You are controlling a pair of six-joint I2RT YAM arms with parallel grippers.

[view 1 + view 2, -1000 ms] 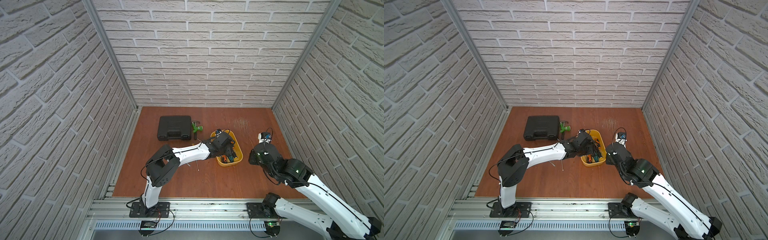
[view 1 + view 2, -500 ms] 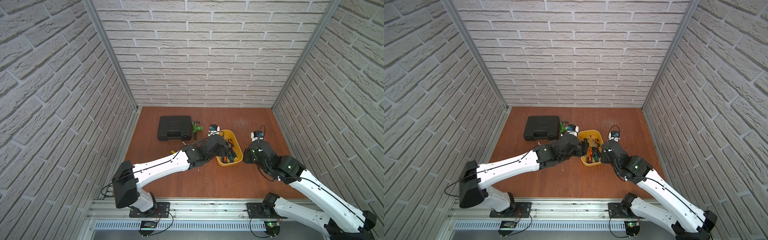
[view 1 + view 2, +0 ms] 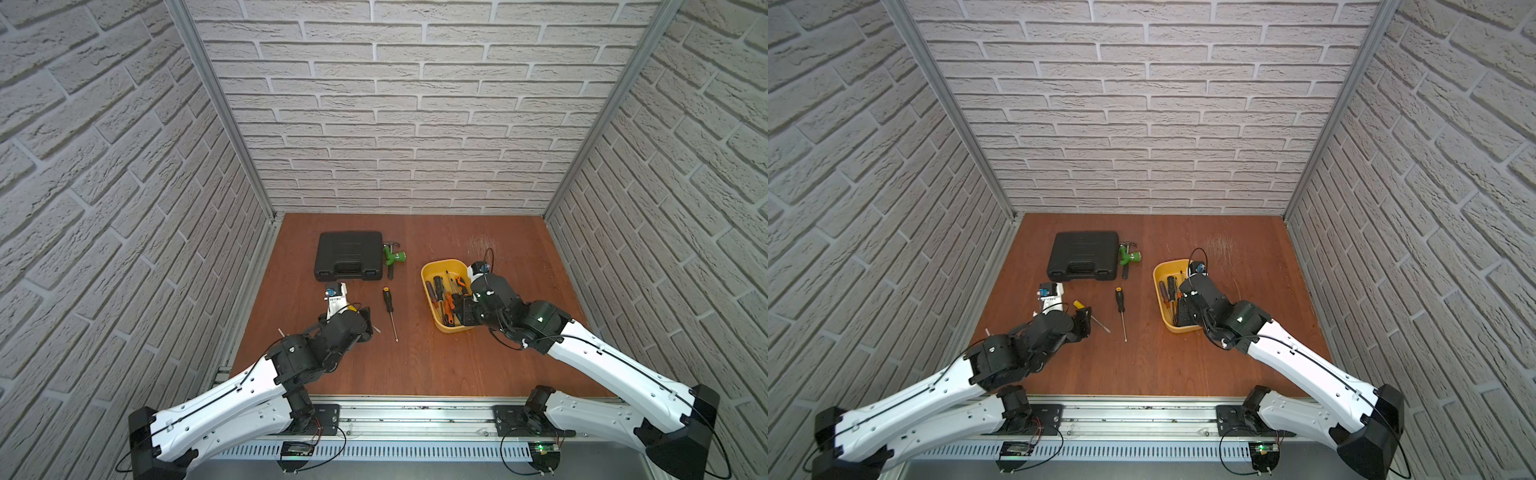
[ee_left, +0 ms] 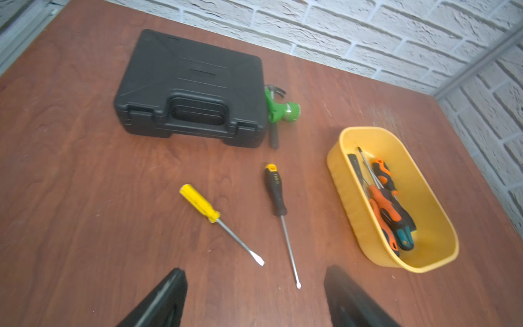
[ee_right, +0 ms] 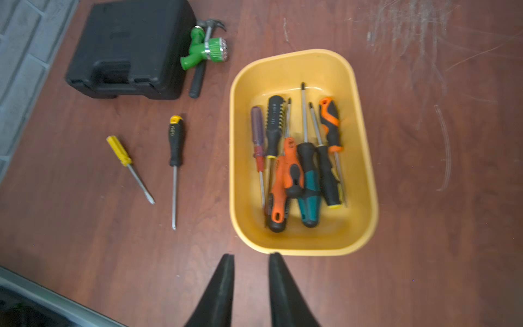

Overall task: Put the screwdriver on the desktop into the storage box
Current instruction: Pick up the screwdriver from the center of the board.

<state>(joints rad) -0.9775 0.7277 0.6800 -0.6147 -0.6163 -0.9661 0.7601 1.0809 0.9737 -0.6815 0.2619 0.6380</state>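
Two are lying on the wood-grain bench [image 4: 85, 184] ahead of the wide-spread left hand [image 4: 254, 270]: a yellow-handled screwdriver [image 4: 199, 204] and a black-handled screwdriver [image 4: 276, 192]; the narrowly parted right hand [image 5: 252, 255] is hovering by the rounded yellow storage box [image 5: 365, 147].

Bright yellow: the storage box [image 5: 237, 147]. The desk [image 3: 415, 365] is reddish-brown with a wood grain, broken by a pale scratched patch [image 5: 410, 28]. One screwdriver [image 4: 276, 192] has a black handle with a yellow cap. The second screwdriver [image 4: 201, 208] has a plain yellow handle, and both shafts are silver. In the box are an orange-and-black handle [image 5: 329, 124], a teal-and-black handle [image 5: 308, 195] and a purple-and-red handle [image 5: 258, 133]. The tool case [image 4: 192, 85] is black, the spray nozzle [image 4: 278, 109] green. The walls [image 3: 415, 124] carry a grey-white brick pattern.
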